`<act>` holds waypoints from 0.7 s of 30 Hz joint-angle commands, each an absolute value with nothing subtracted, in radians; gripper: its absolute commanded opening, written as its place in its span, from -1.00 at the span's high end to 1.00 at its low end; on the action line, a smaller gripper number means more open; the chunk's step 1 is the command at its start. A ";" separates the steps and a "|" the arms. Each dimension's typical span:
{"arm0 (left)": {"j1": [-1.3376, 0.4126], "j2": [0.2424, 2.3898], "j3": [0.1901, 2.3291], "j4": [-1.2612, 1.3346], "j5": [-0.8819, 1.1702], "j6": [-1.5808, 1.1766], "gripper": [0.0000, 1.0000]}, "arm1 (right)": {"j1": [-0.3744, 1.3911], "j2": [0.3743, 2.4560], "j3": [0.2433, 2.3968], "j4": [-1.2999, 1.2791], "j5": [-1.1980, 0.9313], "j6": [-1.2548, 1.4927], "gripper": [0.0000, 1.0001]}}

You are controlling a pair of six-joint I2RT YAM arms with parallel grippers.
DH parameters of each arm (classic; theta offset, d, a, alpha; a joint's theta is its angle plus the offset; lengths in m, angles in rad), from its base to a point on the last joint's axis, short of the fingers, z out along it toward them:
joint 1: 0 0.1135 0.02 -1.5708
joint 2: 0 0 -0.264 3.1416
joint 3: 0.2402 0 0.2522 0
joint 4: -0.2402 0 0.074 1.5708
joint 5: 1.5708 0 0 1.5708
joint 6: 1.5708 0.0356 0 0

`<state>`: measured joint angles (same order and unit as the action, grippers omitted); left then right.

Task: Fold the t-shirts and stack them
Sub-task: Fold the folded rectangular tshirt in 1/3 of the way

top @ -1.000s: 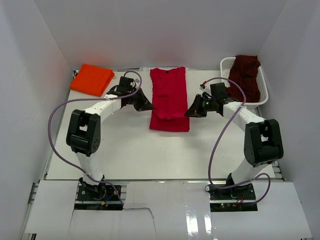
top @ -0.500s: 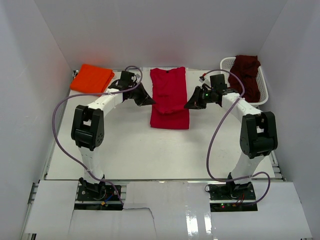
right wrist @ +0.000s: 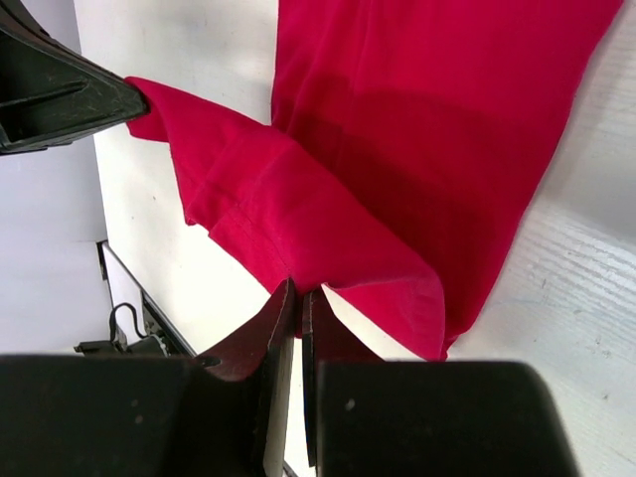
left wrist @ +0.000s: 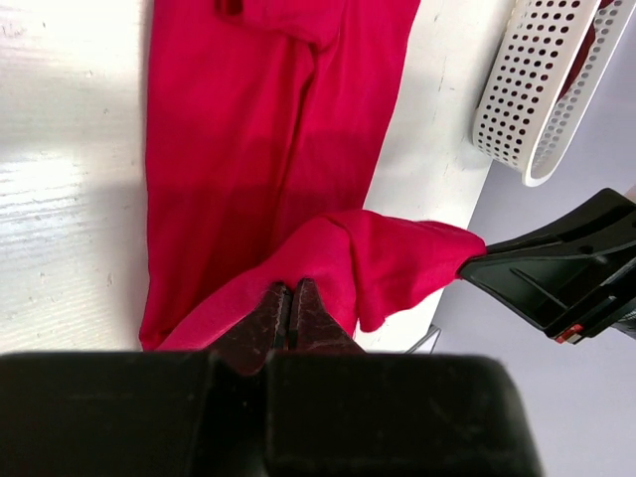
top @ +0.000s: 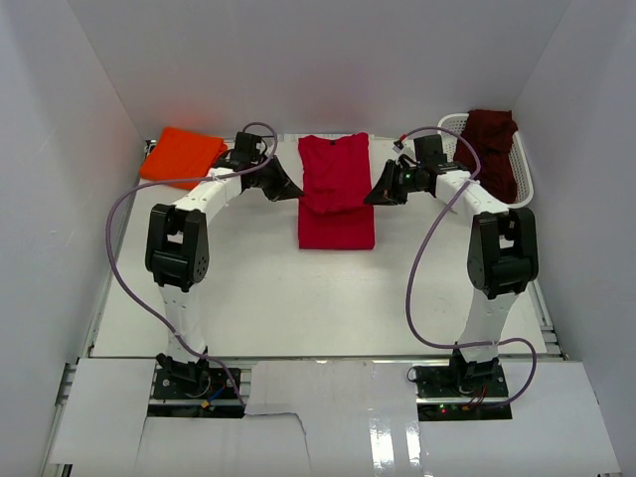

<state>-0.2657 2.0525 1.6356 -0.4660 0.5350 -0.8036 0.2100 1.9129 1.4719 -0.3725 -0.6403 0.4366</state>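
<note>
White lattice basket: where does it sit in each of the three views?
Top external: back right, the white basket holding the maroon t-shirt.
Left wrist: white basket in the upper right corner.
Right wrist: not in view.
Shared landmark: the red t-shirt, in all three views.
</note>
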 commanded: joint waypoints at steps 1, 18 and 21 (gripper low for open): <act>-0.256 2.062 1.695 -0.474 0.541 -0.790 1.00 | 0.204 1.928 1.531 -0.391 -0.663 0.423 0.85; -0.250 2.221 1.853 -0.497 0.548 -0.775 1.00 | 0.201 2.075 1.681 -0.417 -0.655 0.428 0.85; -0.249 2.241 1.876 -0.497 0.543 -0.773 1.00 | 0.201 2.098 1.693 -0.414 -0.657 0.426 0.85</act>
<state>-0.2562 2.2505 1.8294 -0.4946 0.5388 -0.7887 0.2092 2.0834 1.6466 -0.4168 -0.6392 0.4366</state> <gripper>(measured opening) 0.034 0.086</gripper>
